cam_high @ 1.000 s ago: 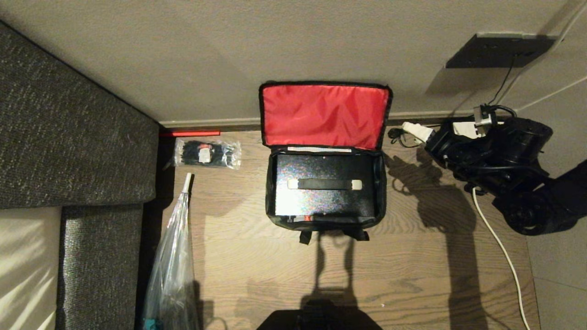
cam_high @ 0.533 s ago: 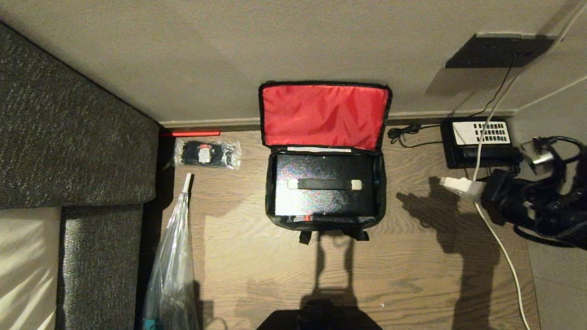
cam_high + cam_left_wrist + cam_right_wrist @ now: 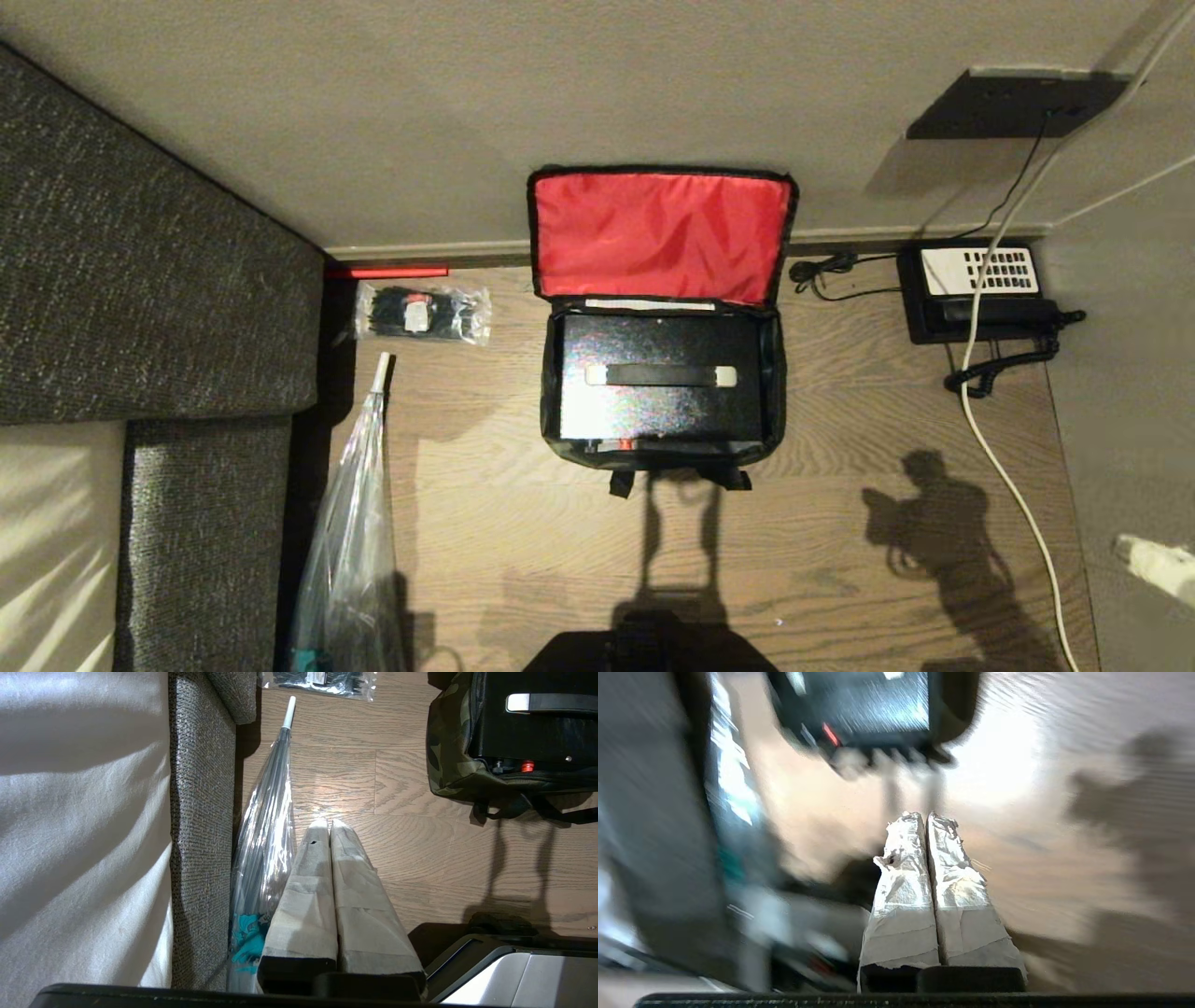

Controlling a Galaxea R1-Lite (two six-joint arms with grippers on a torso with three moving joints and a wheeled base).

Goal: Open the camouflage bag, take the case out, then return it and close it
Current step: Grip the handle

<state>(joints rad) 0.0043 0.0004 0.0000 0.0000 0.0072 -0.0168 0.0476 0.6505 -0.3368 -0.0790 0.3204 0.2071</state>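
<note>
The camouflage bag (image 3: pixel 661 448) is set on the wooden floor (image 3: pixel 840 560) against the far wall, red-lined lid (image 3: pixel 660 233) raised. The case (image 3: pixel 661 392) is seated inside, framed closely by the bag's walls. Bare floor is shown at the near edge. The right gripper (image 3: pixel 927 821) and left gripper (image 3: pixel 327 826) are clenched, empty, apart from the bag.

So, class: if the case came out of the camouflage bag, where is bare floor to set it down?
Widest patch: wood floor between the camouflage bag, where the case sits, and the telephone. Also in front of the bag. Crowded on the left: packet, umbrella, sofa.
</note>
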